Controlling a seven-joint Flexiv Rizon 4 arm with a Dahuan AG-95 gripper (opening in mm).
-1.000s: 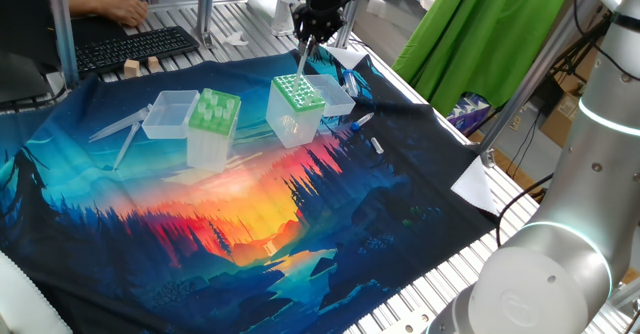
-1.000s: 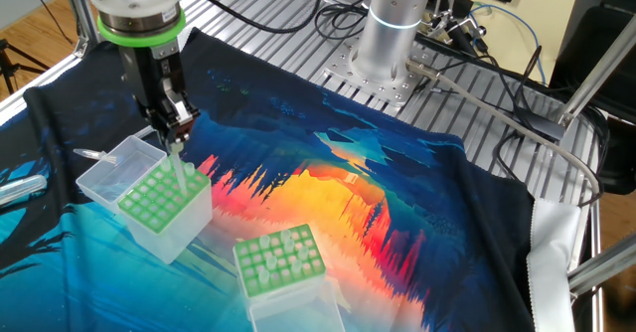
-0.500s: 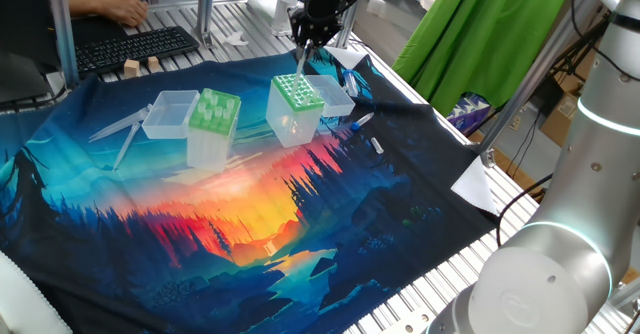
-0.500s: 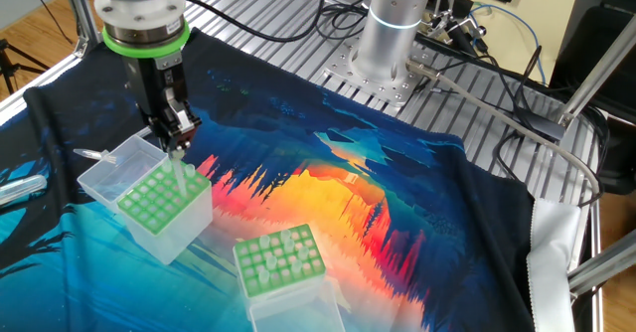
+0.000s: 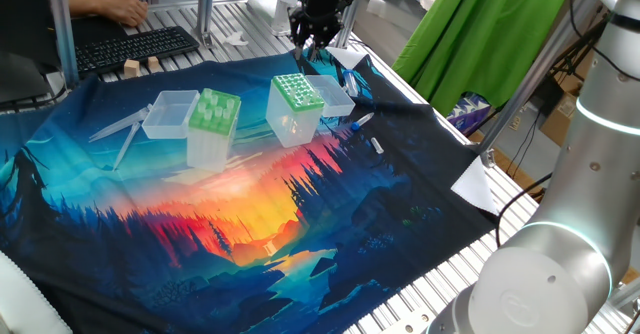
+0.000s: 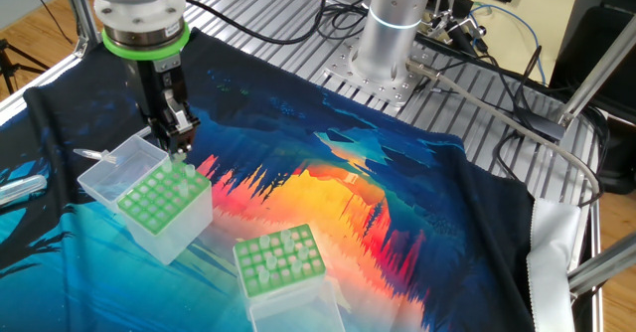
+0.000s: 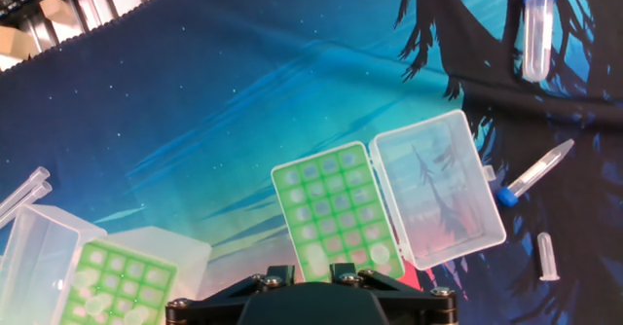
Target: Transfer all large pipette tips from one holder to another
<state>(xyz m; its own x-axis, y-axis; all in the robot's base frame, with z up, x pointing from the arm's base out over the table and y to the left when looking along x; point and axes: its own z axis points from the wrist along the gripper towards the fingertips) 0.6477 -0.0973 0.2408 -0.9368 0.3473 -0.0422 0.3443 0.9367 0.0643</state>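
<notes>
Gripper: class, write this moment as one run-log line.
gripper: open, empty | over: dotted-grid holder | pipette tip: seated in holder

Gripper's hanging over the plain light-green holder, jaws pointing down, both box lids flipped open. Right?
Not quite. The gripper hangs over the darker dot-grid holder, not the light-green holder, which stands off to one side. One fixed view shows it. Jaws pointing down and both lids open are right.
</notes>
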